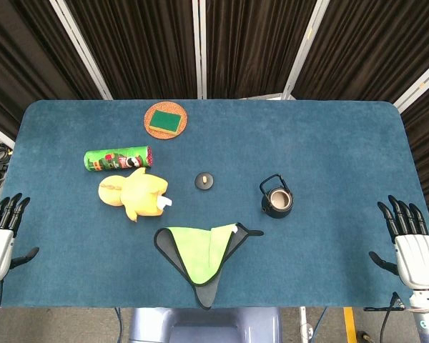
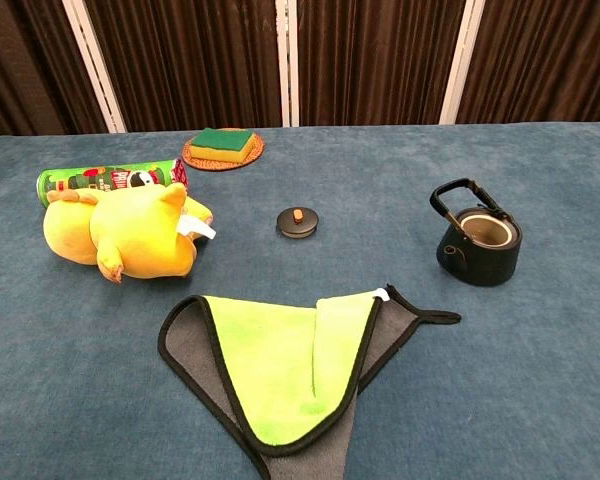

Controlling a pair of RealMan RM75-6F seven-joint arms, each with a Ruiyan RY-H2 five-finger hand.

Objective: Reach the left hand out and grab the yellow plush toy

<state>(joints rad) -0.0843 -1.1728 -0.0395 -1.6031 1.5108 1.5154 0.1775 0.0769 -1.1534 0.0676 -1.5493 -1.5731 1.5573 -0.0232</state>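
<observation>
Two robot hands are seen at the near corners of the blue felt-covered table (image 1: pixel 329 128), only in the head view. Left hand (image 1: pixel 1 232) is held off the left edge, fingers spread and extended, nothing gripped. Right hand (image 1: pixel 410 239) is held at the right edge, fingers likewise spread, nothing gripped. Green-and-grey folded cloth with black trim (image 2: pixel 280 365) is laid at near centre. Yellow plush toy (image 2: pixel 120 232) is lain on its side left of centre, well apart from the left hand, just in front of the green cylindrical chip can (image 2: pixel 105 180). Black iron teapot (image 2: pixel 478 238) is stood lidless at right. Round woven coaster (image 1: pixel 164 121) is topped by a green-yellow sponge (image 2: pixel 222 143). Small black teapot lid (image 2: pixel 297 221) is set at centre.
</observation>
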